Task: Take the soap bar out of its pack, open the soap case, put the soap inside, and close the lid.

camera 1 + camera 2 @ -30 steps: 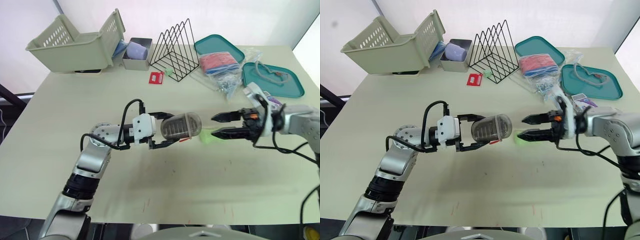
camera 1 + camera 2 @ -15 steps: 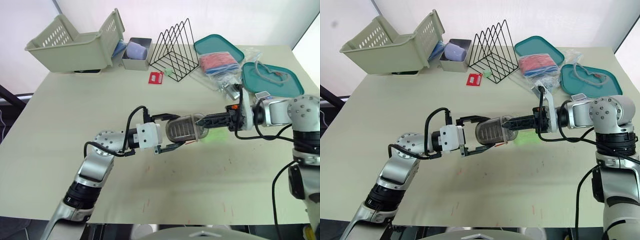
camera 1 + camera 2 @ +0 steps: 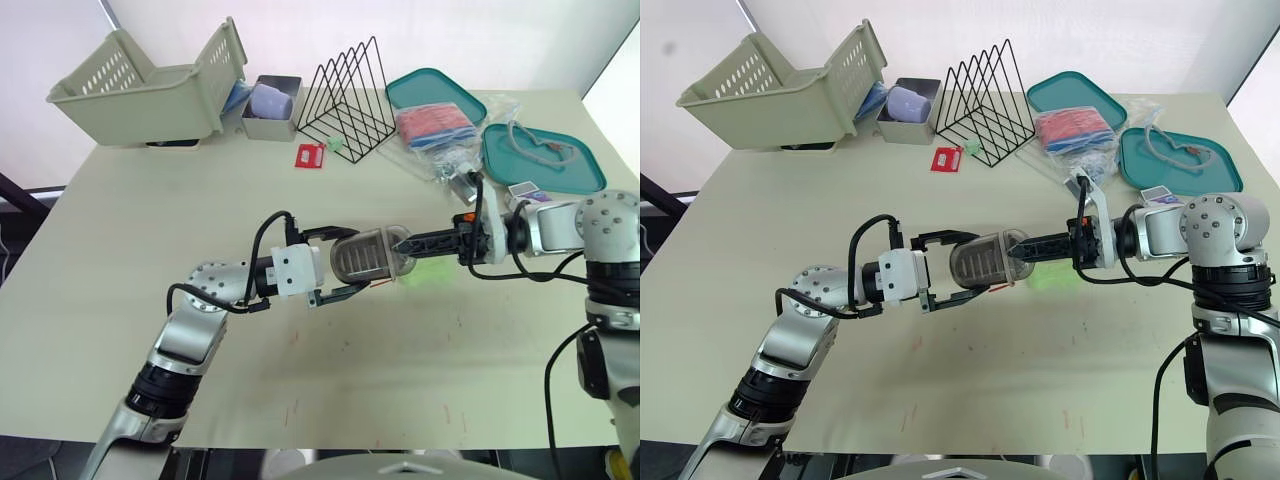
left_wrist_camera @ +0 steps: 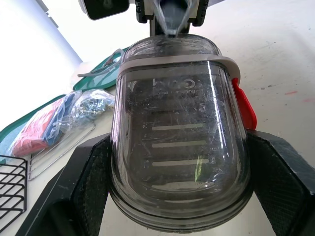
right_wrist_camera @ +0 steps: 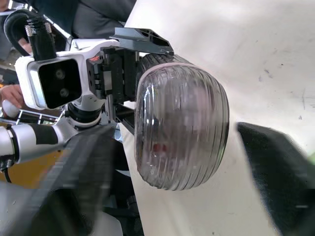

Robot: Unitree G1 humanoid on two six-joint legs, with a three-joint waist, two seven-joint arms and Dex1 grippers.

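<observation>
My left gripper (image 3: 360,260) is shut on the soap case (image 3: 368,256), a clear grey ribbed case held sideways just above the table's middle. Its fingers (image 4: 74,196) clamp both long sides. A red clasp (image 4: 243,105) shows on the case's side. My right gripper (image 3: 403,243) reaches in from the right, turned on edge, its tips at the case's rounded end. In the right wrist view its fingers (image 5: 275,167) stand apart, open, either side of the case (image 5: 182,128). The green soap bar (image 3: 430,270) lies on the table under the right gripper.
At the back stand a beige basket (image 3: 150,85), a grey tin (image 3: 270,108), a black wire rack (image 3: 350,95) and a red card (image 3: 311,154). Two teal lids (image 3: 545,160) and bagged items (image 3: 440,130) crowd the back right. A small box (image 3: 525,190) lies by my right arm.
A second ago my right gripper hung open to the right of the soap; it has swung left and rolled on edge to reach the case's end. The left gripper carried the case slightly right.
</observation>
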